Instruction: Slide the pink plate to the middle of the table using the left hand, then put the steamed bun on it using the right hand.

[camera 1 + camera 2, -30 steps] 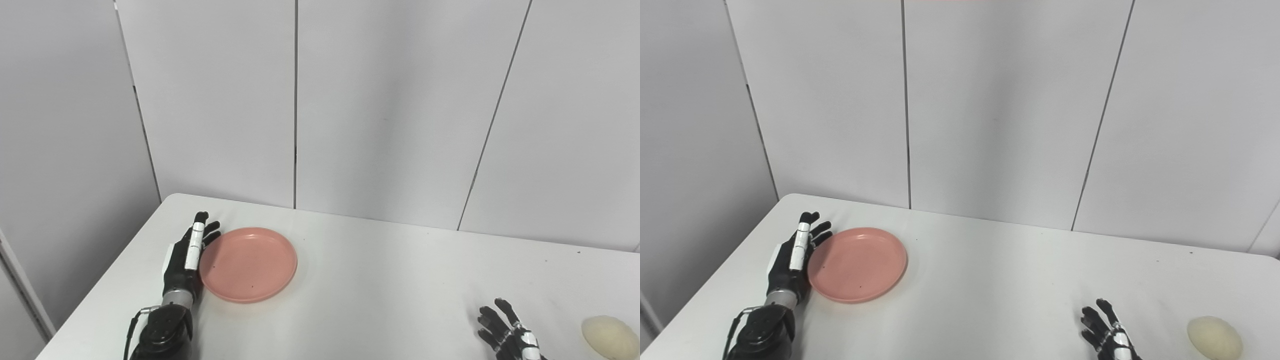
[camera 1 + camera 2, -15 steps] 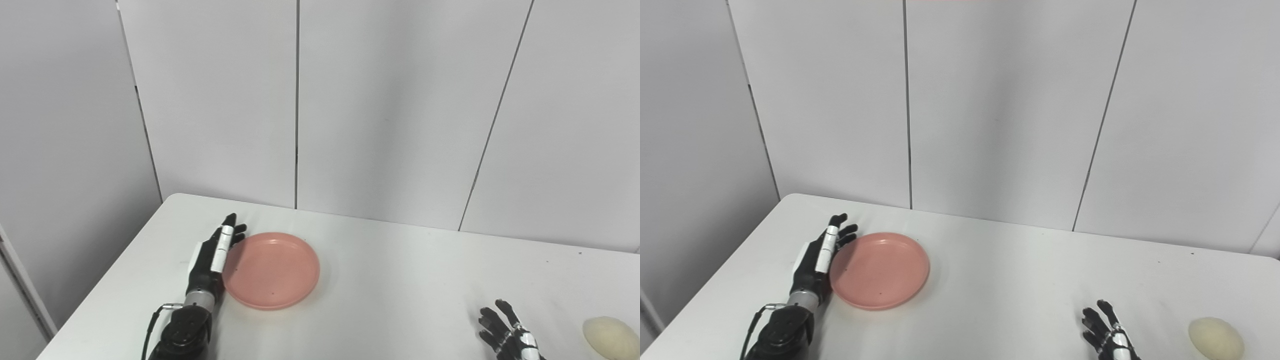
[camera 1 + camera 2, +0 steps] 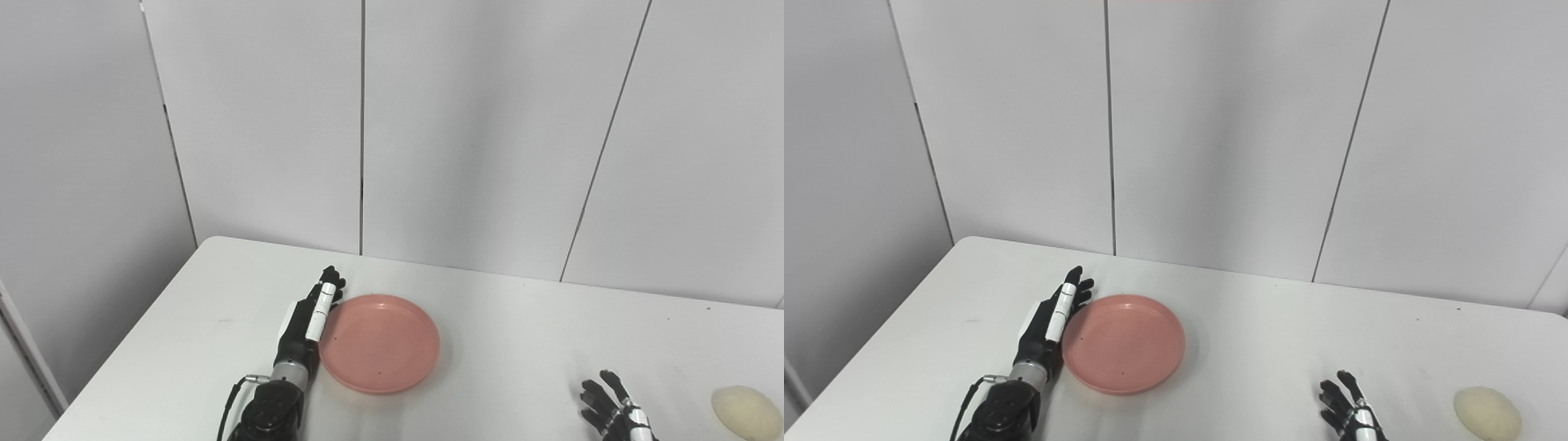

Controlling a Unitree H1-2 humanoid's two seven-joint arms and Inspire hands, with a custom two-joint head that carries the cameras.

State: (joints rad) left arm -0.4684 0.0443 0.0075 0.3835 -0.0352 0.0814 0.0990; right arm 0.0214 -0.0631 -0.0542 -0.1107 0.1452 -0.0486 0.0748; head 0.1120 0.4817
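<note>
**A:** Item one, pink plate [image 3: 380, 343]. Location?

**B:** Flat on the white table [image 3: 502, 343], left of centre. Empty. Round, so no long axis to record.

**A:** Item two, left hand [image 3: 304, 324]. Condition?

**B:** Fingers [image 3: 323, 294] extended and held close together, edge-on, pointing away from the robot. Nothing grasped; the flat of the hand lies against the plate's left rim. The plate sits directly to the right of those fingers, toward the table's middle.

**A:** So the governing relation?

**B:** Hand on the outer side, plate on the inner side. A push rightward carries the plate where the task wants it. My estimate is that it remains short of centre, so the slide is partly done.

**A:** Item three, steamed bun [image 3: 1486, 412].

**B:** Pale, egg-shaped, on the table toward the right side. Long axis runs roughly left to right. Well apart from the plate.

**A:** Item four, right hand [image 3: 1350, 413].

**B:** Low at the frame's bottom edge, fingers spread, holding nothing. Bun lies to its right, near but not touching. This is plainly the nearer hand to the bun; the left hand is far across the table.

**A:** Risk entry?

**B:** The push is off the rim only, so the plate could rotate or slip away from the fingers.
</note>
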